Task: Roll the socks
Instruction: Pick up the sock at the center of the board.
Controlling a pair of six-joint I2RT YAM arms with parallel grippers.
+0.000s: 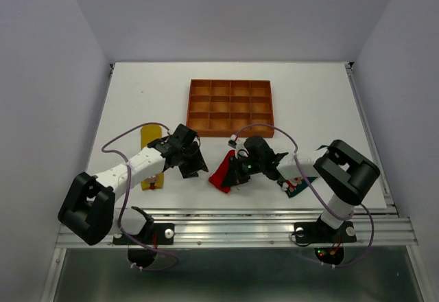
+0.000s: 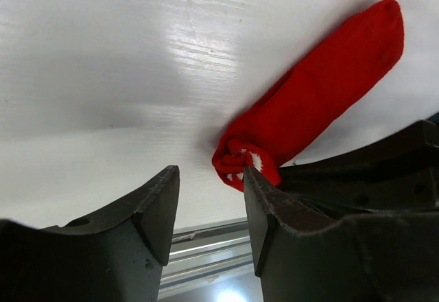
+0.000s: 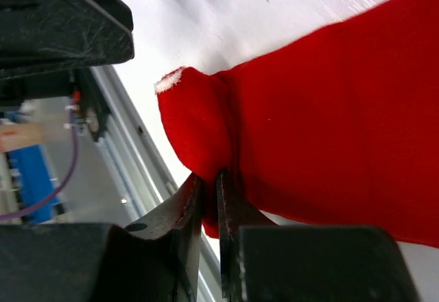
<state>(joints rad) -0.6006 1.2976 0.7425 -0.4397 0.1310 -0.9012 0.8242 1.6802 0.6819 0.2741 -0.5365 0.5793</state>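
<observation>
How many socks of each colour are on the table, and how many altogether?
Red sock: 1
Yellow sock: 1
Dark teal sock: 1
Total: 3 socks

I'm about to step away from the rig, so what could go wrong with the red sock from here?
The right fingers pinch only a thin fold of the red sock, so it may slip free and the started roll loosen. That rolled end lies close to the table's near edge; a push from the open left fingers might nudge it off. The left arm crosses the yellow sock and might drag it.
</observation>
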